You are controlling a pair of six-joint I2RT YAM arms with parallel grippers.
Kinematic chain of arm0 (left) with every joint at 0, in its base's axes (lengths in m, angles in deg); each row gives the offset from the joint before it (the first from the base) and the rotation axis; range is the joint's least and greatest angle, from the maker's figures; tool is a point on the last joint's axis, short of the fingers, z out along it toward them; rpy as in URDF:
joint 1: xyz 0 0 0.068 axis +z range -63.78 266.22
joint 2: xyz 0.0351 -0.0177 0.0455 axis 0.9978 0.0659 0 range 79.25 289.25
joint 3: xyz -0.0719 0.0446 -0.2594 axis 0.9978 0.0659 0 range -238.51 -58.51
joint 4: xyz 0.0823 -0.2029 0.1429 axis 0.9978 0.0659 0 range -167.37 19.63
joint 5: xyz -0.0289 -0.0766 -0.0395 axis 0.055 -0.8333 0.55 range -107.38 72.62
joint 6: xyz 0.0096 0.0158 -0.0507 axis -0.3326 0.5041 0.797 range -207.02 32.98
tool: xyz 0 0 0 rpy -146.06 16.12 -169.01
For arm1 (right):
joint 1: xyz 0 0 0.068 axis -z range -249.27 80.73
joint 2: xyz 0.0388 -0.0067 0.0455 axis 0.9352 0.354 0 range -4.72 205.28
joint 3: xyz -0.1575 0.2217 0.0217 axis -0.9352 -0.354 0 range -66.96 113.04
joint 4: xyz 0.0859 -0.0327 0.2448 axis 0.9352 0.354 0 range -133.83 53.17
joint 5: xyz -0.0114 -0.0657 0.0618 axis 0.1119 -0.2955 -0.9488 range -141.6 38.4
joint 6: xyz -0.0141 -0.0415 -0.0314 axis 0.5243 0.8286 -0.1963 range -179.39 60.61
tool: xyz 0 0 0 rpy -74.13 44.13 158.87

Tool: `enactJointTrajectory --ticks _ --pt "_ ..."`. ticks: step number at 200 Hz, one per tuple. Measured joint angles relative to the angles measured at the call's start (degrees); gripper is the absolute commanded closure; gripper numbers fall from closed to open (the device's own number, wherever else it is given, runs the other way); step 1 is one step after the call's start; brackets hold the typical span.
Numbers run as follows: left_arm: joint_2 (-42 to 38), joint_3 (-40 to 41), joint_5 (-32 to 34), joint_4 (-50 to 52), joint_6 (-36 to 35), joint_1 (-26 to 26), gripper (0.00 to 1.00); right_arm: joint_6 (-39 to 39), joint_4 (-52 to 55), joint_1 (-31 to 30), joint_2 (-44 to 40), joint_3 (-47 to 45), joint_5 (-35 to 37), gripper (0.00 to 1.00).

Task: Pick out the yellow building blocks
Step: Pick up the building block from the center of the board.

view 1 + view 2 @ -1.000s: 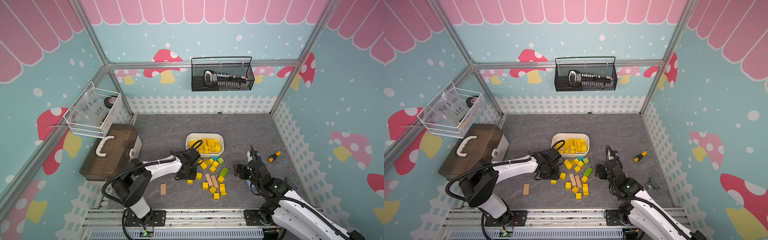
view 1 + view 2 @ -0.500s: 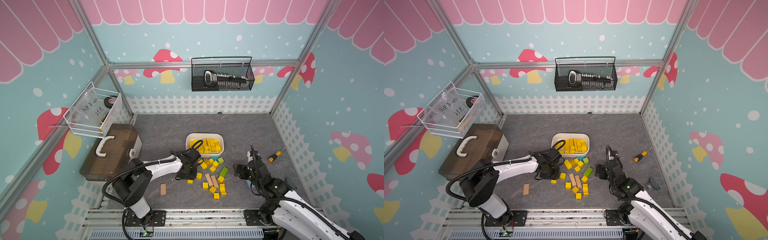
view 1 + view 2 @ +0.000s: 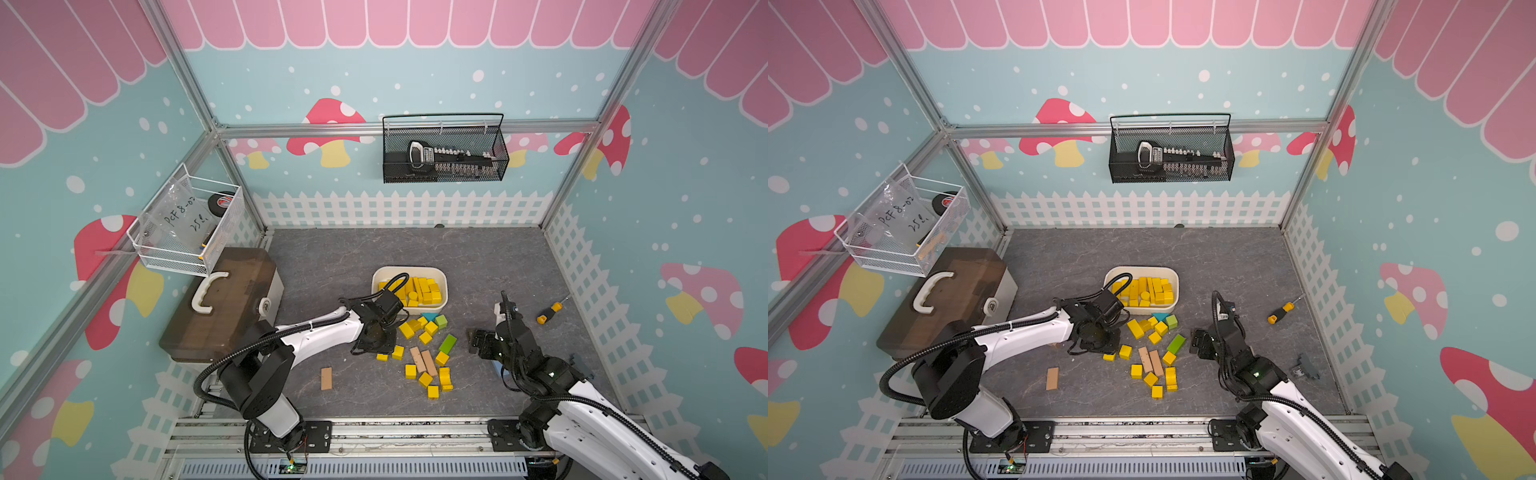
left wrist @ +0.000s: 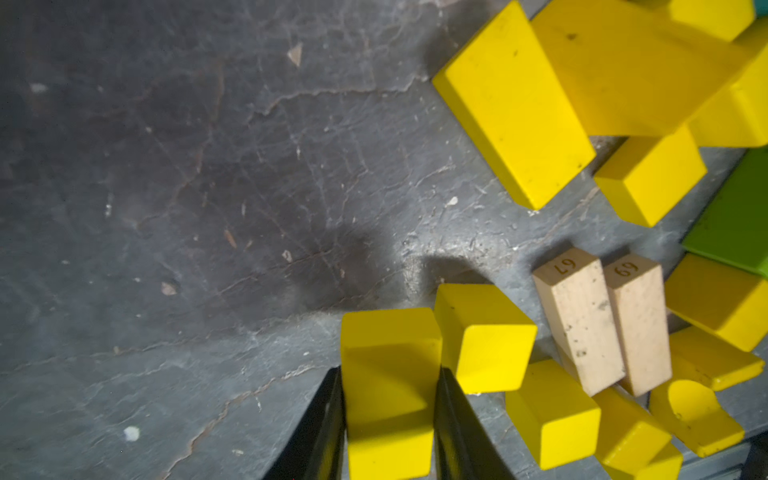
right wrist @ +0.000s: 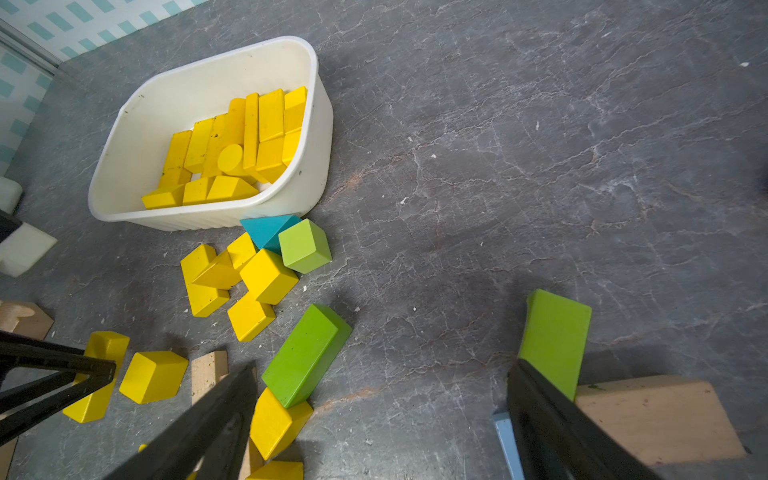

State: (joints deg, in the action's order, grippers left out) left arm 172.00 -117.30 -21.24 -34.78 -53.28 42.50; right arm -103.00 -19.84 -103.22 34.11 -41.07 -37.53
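My left gripper (image 4: 388, 370) is shut on a yellow building block (image 4: 390, 332), its black fingers pressed to two opposite sides. In a top view the left gripper (image 3: 376, 347) is low over the floor, left of the loose pile, and the gripped block (image 3: 382, 356) shows at its edge. Several more yellow building blocks (image 3: 415, 330) lie scattered on the grey floor, and others fill the white tub (image 3: 409, 271). My right gripper (image 5: 382, 370) stands open over bare floor to the right of the pile, with nothing between its fingers.
Mixed into the pile are two tan bars (image 3: 424, 361), a green bar (image 3: 448, 343), a green cube (image 3: 441, 320) and a teal wedge (image 3: 429, 317). A tan block (image 3: 326, 378) lies apart. A brown case (image 3: 224, 303) stands left; a screwdriver (image 3: 548, 309) lies right. A green block (image 5: 555, 336) and a tan block (image 5: 656, 419) sit beside the right gripper.
The left gripper's jaws have closed onto the yellow block and lifted it slightly. The right arm has not moved.
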Motion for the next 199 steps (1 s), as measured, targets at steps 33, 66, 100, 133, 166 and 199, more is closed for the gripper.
enactJointTrajectory --ticks 33,66,100,133,166,199 --pt "0.0 -3.23 0.55 1.77 -1.62 0.61 0.67 0.0 0.0 0.22 0.04 0.0 -0.11 0.06" --pt "0.0 -7.08 0.96 2.89 -3.69 2.64 0.67 0.0 0.0 0.22 0.04 0.0 -0.17 0.06" --pt "0.11 -11.17 1.09 4.2 -6.27 5.7 0.67 0.0 0.0 0.22 0.2 0.0 -0.17 0.06" --pt "1.36 -15.63 1.09 5.33 -8.74 8.41 0.67 0.02 0.0 0.28 0.46 0.0 -0.24 0.06" --pt "3.91 -18.99 1.05 5.97 -10.54 11.13 0.67 0.02 0.0 0.59 0.46 0.0 -0.48 0.06" --pt "7.08 -22.4 0.81 6.49 -12.11 13.53 0.67 0.02 0.0 0.63 0.57 0.0 -0.61 0.06"
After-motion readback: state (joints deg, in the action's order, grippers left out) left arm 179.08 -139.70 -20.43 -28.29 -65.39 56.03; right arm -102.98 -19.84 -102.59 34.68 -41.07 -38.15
